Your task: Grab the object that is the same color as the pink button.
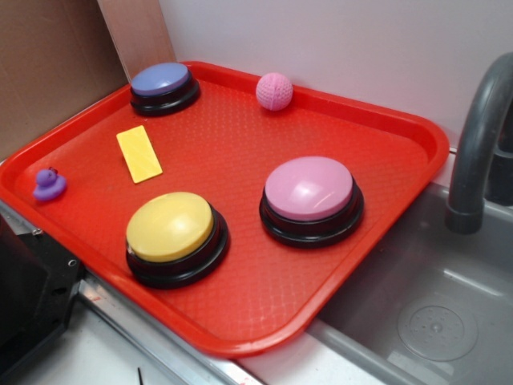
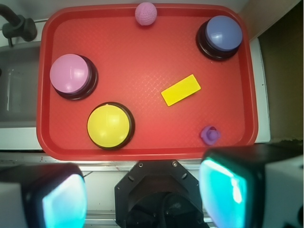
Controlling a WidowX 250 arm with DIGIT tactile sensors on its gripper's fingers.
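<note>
A small pink knitted ball (image 1: 274, 91) (image 2: 146, 14) rests against the far rim of the red tray (image 1: 401, 152) (image 2: 142, 61). The large pink dome button (image 1: 310, 199) (image 2: 71, 75) on a black base stands on the tray's sink side. My gripper (image 2: 142, 195) hangs high above the tray's near edge, over the robot base, far from the ball. Its jaws stand wide apart with nothing between them, the pads (image 2: 223, 192) glowing teal. The gripper does not show in the exterior view.
On the tray also stand a yellow dome button (image 1: 172, 235) (image 2: 109, 125), a blue-purple button (image 1: 163, 87) (image 2: 221, 36), a flat yellow rectangle (image 1: 139, 153) (image 2: 181, 90) and a purple toy duck (image 1: 49, 185) (image 2: 210, 135). A grey sink (image 1: 417, 305) with a faucet (image 1: 477, 144) lies beside the tray.
</note>
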